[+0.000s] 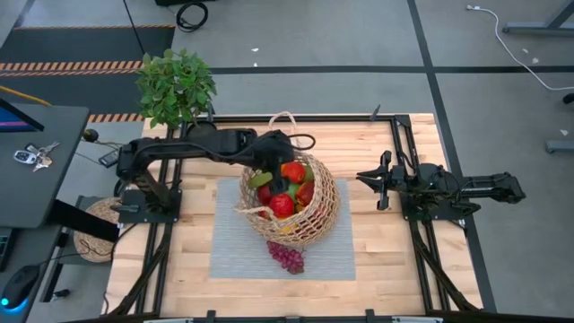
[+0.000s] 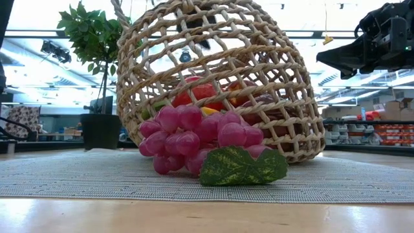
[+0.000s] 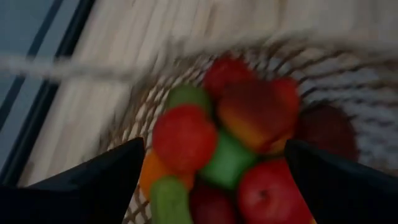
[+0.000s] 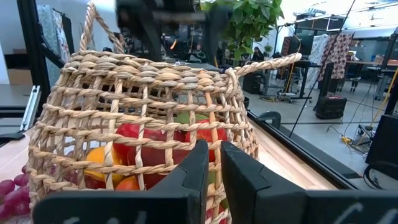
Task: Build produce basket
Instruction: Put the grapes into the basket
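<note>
The tan wicker basket (image 1: 314,220) lies tilted on the grey mat (image 1: 233,256), its mouth toward the far left, and several toy fruits are inside it, red apples (image 1: 282,205) among them. A bunch of purple grapes (image 1: 287,257) with a green leaf (image 2: 242,166) lies on the mat against the basket's near side. My left gripper (image 1: 276,179) is open over the basket's mouth, and its wrist view looks down on the fruit (image 3: 185,137) between its spread fingers. My right gripper (image 1: 363,178) is slightly open and empty, in the air to the right of the basket (image 4: 124,106).
A leafy potted plant (image 1: 175,85) stands at the table's far left corner. The basket's looped handle (image 1: 285,117) points toward the far edge. Bare wooden table (image 1: 377,260) shows to the right of the mat and along the near edge.
</note>
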Controlling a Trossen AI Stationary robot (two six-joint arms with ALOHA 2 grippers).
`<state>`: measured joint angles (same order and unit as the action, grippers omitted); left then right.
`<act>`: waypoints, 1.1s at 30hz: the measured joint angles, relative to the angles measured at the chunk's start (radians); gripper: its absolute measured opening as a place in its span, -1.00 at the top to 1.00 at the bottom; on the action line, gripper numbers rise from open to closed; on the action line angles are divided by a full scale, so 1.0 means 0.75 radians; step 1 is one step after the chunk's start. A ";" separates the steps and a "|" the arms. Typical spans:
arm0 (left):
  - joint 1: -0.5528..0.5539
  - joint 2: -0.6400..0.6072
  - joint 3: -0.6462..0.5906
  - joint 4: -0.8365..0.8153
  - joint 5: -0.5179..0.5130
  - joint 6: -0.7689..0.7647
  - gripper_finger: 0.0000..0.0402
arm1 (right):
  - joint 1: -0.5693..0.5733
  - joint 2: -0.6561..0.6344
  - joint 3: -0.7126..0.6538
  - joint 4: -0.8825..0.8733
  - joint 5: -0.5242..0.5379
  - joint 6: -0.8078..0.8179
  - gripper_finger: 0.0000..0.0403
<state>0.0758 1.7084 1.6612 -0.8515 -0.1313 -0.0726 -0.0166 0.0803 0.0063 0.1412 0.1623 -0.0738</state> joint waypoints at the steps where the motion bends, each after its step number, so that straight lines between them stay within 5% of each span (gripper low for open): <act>1: -0.018 0.000 0.039 -0.008 0.000 -0.003 -0.96 | 0.000 0.000 0.000 0.000 0.000 -0.001 0.75; 9: -0.251 -0.002 0.256 0.014 0.001 0.021 -0.96 | 0.000 0.000 0.000 0.000 0.000 0.000 0.75; 19: -0.652 0.015 0.284 0.018 -0.010 -0.009 -0.96 | 0.000 0.000 0.000 0.000 0.000 0.000 0.75; 27: -0.902 0.031 0.282 -0.101 -0.242 -0.132 -0.95 | -0.001 0.000 0.000 0.001 0.000 0.000 0.75; 33: -1.074 0.012 0.121 -0.161 -0.473 -0.286 -0.84 | 0.000 0.000 0.000 0.000 0.000 0.000 0.75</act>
<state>-0.7294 1.7178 1.7522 -0.9726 -0.4857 -0.2871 -0.0166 0.0803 0.0063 0.1410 0.1623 -0.0738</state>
